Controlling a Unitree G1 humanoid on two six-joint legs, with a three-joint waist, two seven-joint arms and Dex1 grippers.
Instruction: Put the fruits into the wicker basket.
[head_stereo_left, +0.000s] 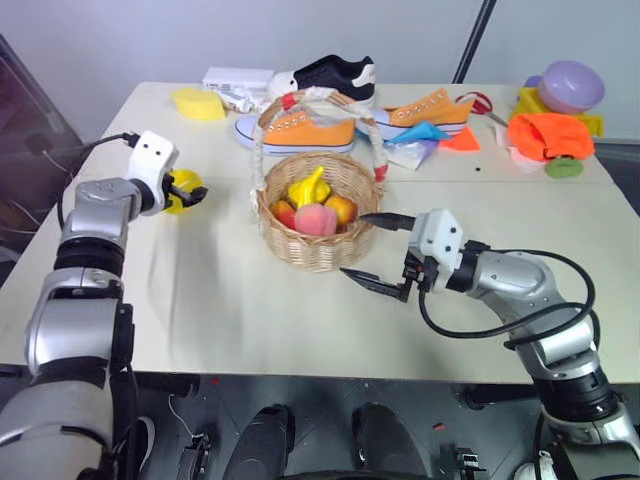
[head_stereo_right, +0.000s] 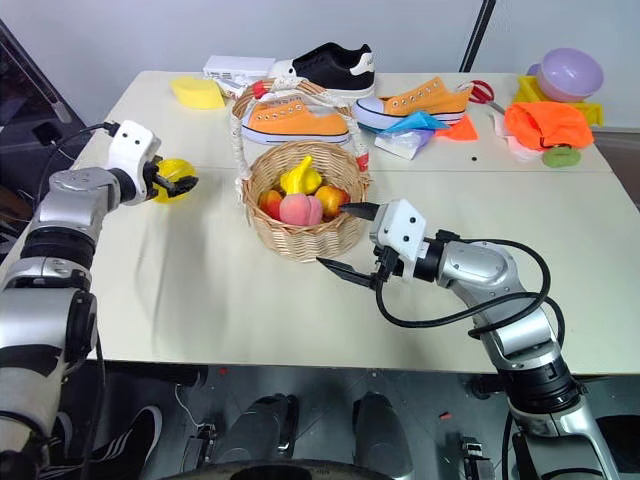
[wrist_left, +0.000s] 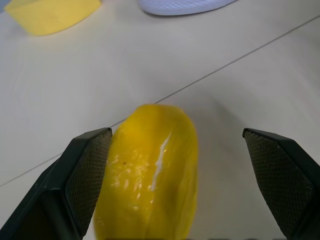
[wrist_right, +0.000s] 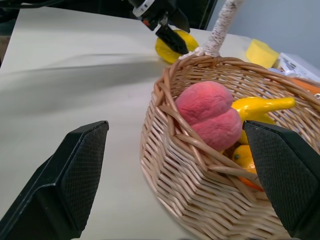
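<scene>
The wicker basket (head_stereo_left: 318, 252) stands mid-table with a pink peach (head_stereo_left: 315, 219), a yellow banana (head_stereo_left: 308, 188) and red-yellow apples (head_stereo_left: 342, 208) inside. Left of it, a bright yellow ridged fruit (head_stereo_left: 178, 188) sits between the fingers of my left gripper (head_stereo_left: 197, 192). That gripper is open: in the left wrist view one finger (wrist_left: 85, 170) is against the fruit (wrist_left: 150, 185) and the other stands well apart. My right gripper (head_stereo_left: 376, 251) hovers open and empty just right of the basket's front wall, pointing at it.
Behind the basket lie two orange sneakers (head_stereo_left: 300, 130), a black sneaker (head_stereo_left: 335, 75), a white box (head_stereo_left: 237, 80) and a flat yellow block (head_stereo_left: 197, 103). At the back right are a purple bowl (head_stereo_left: 571, 85), an orange cloth (head_stereo_left: 548, 135) and small toys.
</scene>
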